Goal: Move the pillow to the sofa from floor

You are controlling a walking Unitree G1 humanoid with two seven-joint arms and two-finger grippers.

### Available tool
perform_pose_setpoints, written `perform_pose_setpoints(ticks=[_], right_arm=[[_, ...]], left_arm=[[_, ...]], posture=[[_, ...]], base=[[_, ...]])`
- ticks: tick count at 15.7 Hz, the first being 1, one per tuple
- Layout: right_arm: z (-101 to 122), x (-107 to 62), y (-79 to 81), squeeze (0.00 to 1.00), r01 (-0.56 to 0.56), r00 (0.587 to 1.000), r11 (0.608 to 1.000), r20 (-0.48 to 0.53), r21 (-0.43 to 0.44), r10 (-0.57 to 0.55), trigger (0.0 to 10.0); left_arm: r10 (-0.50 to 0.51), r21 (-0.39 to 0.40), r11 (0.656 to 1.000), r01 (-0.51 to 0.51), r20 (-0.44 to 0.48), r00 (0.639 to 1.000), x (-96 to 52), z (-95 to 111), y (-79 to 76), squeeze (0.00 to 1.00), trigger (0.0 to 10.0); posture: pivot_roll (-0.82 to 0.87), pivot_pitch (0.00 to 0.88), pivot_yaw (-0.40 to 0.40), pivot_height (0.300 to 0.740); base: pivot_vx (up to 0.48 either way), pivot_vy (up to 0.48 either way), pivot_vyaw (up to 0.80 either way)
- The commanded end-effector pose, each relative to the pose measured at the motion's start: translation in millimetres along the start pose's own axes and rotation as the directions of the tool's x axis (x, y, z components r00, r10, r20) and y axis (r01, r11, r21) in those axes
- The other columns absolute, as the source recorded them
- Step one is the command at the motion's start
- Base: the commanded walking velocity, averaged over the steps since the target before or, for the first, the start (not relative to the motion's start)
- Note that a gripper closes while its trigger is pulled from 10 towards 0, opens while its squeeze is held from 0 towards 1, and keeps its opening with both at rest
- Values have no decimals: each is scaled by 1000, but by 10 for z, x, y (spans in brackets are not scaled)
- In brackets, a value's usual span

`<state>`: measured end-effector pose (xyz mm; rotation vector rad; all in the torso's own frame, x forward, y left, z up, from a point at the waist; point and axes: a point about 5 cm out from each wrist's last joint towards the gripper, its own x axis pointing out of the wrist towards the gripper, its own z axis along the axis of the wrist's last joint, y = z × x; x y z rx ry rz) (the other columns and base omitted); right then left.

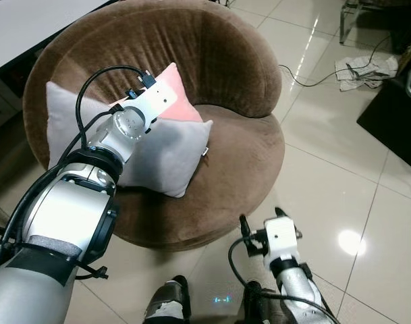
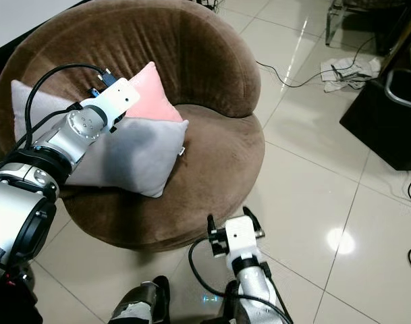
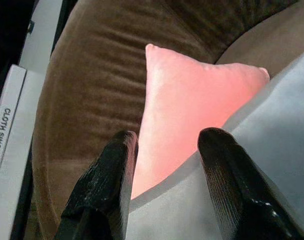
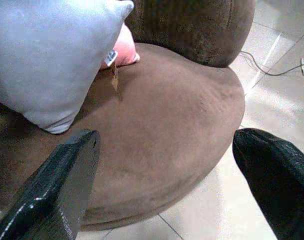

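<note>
A grey pillow point(image 1: 166, 154) lies on the seat of the round brown sofa chair point(image 1: 240, 152), leaning to its left side. A pink pillow point(image 1: 183, 102) stands behind it against the backrest. My left arm reaches over both pillows. In the left wrist view my left gripper point(image 3: 169, 137) is open, its black fingers point(image 3: 117, 165) just above the grey pillow's point(image 3: 271, 130) edge, with the pink pillow point(image 3: 191, 105) beyond the gap. My right gripper point(image 4: 164, 140) is open wide and holds nothing, low in front of the chair's front rim point(image 4: 156, 200).
Glossy tiled floor point(image 1: 326, 182) surrounds the chair. A thin cable point(image 1: 306, 79) and crumpled cloth point(image 1: 364, 67) lie at the back right, next to a black box point(image 1: 394, 118). A white surface point(image 1: 30, 27) stands behind the chair on the left.
</note>
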<state>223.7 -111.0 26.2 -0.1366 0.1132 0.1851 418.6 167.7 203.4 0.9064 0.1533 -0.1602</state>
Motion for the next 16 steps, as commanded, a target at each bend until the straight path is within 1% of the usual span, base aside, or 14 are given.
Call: perform_pose_setpoints(ticks=[1,2,3,4,5,6,7,8,9,11,12,13,14,16], right_arm=[[-71,-25,-15,0,3,999,1000,-37,1,-3,10000],[-73,-21,-23,0,3,999,1000,-35,-4,-3,10000],[-77,-14,-47,0,9,999,1000,-32,-7,-9,10000],[-77,-1,-75,0,13,1000,1000,-25,-15,-13,10000],[-62,19,-95,0,14,1000,1000,-16,-16,-14,10000],[-10,94,-160,0,28,1000,1000,0,-4,-28,10000],[35,174,-240,0,58,998,998,2,35,-59,10000],[113,250,-356,0,100,994,994,27,42,-101,10000],[169,291,-432,0,123,991,992,53,34,-125,10000],[229,332,-528,0,155,985,987,76,32,-157,10000],[269,352,-540,0,156,983,987,97,23,-157,10000],[318,378,-541,0,161,980,987,118,16,-162,10000],[359,399,-538,0,165,977,986,135,13,-165,10000],[371,395,-531,0,173,975,985,141,-5,-171,10000]], left_arm=[[32,-47,998,-32,15,999,-4,14,63,0,10000],[44,-102,994,-39,41,998,-3,62,95,0,10000],[51,-202,979,-31,93,994,-3,137,117,0,10000],[48,-238,971,-13,142,989,-6,190,95,0,10000],[41,-258,966,4,169,985,-8,212,67,0,10000],[10,-295,954,61,233,972,-16,266,-19,0,10000],[-10,-280,955,97,298,955,-30,334,-101,0,10000],[-20,-280,951,132,369,929,-50,453,-176,0,10000],[-33,-269,950,159,418,908,-67,549,-243,0,10000],[-134,-130,965,228,504,853,-114,770,-533,0,10000],[-175,-89,961,260,530,829,-141,839,-667,0,10000],[-237,-62,945,322,549,801,-178,886,-866,0,10000],[-300,-43,920,391,565,768,-227,927,-1086,0,10000],[-381,-32,872,488,582,719,-331,940,-1441,0,10000]], posture=[[-5,221,89,740],[-4,219,89,740],[2,207,80,740],[9,198,72,740],[16,193,67,740],[26,183,55,740],[33,171,45,740],[40,163,35,740],[40,158,31,740],[19,136,16,740],[10,131,16,740],[-5,123,18,740],[-18,121,19,740],[-51,113,20,740]], base=[[0,0,0],[0,0,0],[0,0,0],[0,0,0],[0,0,0],[0,0,0],[0,0,0],[0,0,0],[0,0,0],[0,0,0],[0,0,0],[0,0,0],[0,0,0],[0,0,0]])
